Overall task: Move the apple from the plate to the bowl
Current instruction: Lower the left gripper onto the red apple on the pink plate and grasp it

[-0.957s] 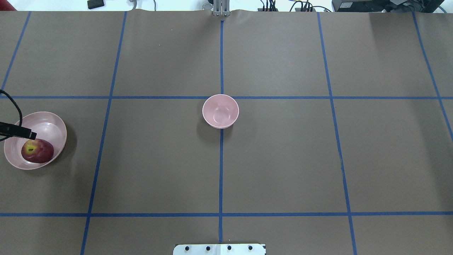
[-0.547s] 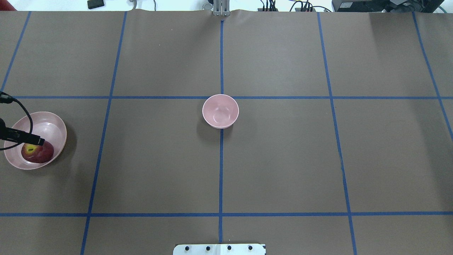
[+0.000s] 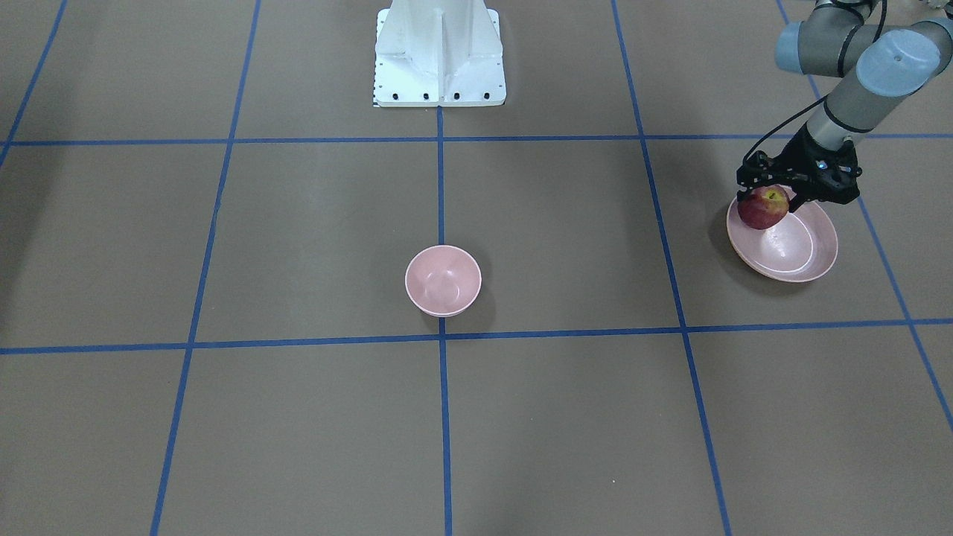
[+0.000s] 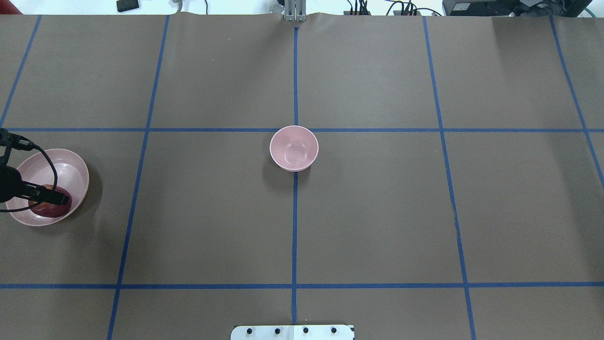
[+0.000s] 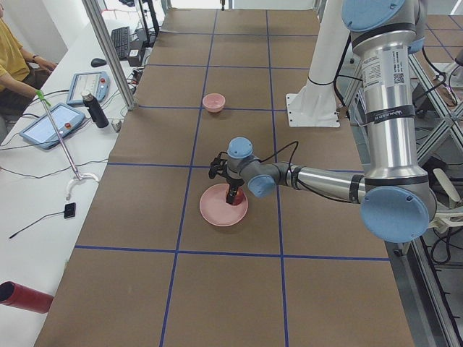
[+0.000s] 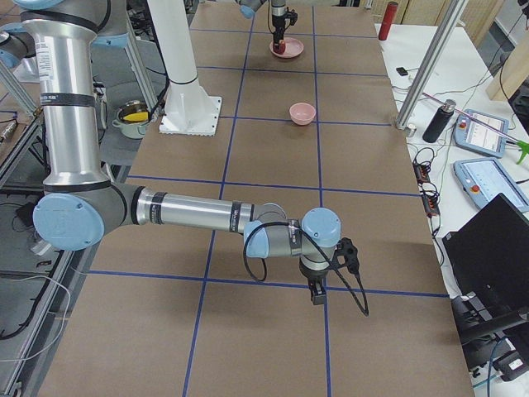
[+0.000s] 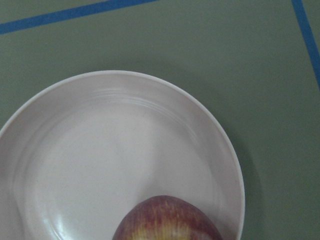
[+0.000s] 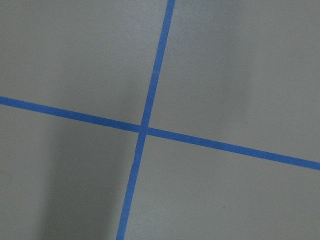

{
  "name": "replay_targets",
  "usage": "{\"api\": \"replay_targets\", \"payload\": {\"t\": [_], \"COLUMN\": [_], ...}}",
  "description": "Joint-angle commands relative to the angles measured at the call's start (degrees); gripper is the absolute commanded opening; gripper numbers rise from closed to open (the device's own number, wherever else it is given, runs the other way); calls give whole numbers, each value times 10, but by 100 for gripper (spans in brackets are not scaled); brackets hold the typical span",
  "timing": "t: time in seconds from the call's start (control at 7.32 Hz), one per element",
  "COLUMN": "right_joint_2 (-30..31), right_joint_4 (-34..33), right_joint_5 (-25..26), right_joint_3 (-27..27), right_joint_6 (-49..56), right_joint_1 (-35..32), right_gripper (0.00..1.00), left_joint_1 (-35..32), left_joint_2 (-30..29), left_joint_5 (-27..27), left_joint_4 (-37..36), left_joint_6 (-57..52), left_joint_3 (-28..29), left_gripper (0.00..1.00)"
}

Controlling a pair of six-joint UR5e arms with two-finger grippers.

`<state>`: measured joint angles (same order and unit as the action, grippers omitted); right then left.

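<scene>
- Holding the left gripper (image 3: 769,198) directly over the apple (image 3: 762,210) near the right edge of the front-facing frame, with its black fingers (image 3: 745,184) spread apart and flanking the fruit on either side.
- Not being able to tell whether those fingers are touching the apple's skin; reading them as released rather than clenched.
- Resting the apple inside the plate (image 3: 815,253), against the upper-left part of its rim in the front-facing frame, on the side toward the robot's white base (image 3: 439,56).
- Covering most of the apple with the gripper at the far left edge of the overhead frame, leaving a dark red sliver showing in the lower part of the plate.
- Filling the bottom centre of the left wrist frame with the apple's rounded dark red top, with the plate's pale floor and curved rim spreading above it.
- Standing the bowl (image 3: 443,280) upright at the centre of the front-facing frame, on the middle blue tape line (image 3: 441,186), well apart from the plate and the apple.
- Pointing the right gripper (image 6: 316,293) downward, well above the table (image 3: 298,223), in the lower middle of the exterior right frame, near a tape crossing.
- Keeping that gripper's fingers parted.
- Showing brown table surface and two crossing tape lines in the right wrist frame.
</scene>
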<state>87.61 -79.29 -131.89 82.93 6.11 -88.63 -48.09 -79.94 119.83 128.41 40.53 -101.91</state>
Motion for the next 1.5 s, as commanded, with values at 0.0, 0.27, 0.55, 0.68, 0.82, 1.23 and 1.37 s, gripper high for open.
{"api": "replay_targets", "payload": {"t": [0.0,0.27,0.55,0.68,0.82,1.23,1.37], "right_joint_2": [-1,-1,-1,-1,-1,0,0], "right_joint_4": [0,0,0,0,0,0,0], "right_joint_5": [0,0,0,0,-1,-2,-2], "right_joint_3": [0,0,0,0,0,0,0], "right_joint_6": [-2,-3,-3,-2,-2,0,1], "right_joint_1": [0,0,0,0,0,0,0], "right_gripper": [100,100,100,100,100,100,100], "left_joint_1": [2,4,3,1,-2,-3,-3], "left_joint_2": [-1,-2,-5,-5,1,-61,-110], "left_joint_5": [0,0,1,5,9,9,8], "left_joint_4": [0,0,1,1,-1,-75,-144], "left_joint_6": [-2,-7,-8,-8,-7,4,4], "left_joint_3": [7,14,11,3,-22,-62,-65], "left_gripper": [98,83,38,30,28,27,27]}}
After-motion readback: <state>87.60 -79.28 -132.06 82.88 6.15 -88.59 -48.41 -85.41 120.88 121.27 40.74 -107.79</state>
